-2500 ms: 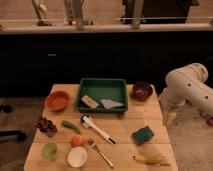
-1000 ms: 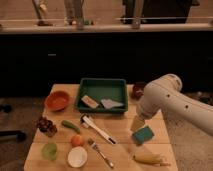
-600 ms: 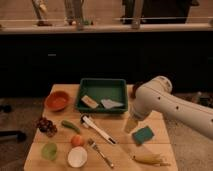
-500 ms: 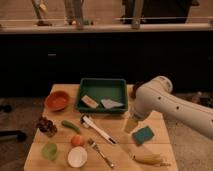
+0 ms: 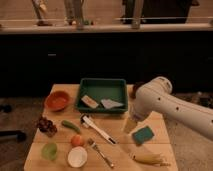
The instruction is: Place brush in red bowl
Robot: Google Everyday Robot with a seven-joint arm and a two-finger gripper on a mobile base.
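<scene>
- The pale gripper (image 5: 131, 125) hung above the wooden table (image 5: 37, 152) at the slim white brush's (image 5: 97, 130) 3 o'clock; its state could not be told.
- The orange-red round bowl (image 5: 57, 100) sat at the brush's 10 o'clock.

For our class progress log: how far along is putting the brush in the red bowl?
Nothing looks done: the brush lies on the table, apart from the red bowl. In hand: the claw hangs over the table, right of the brush. Left: grasp, carry, release in the bowl.
</scene>
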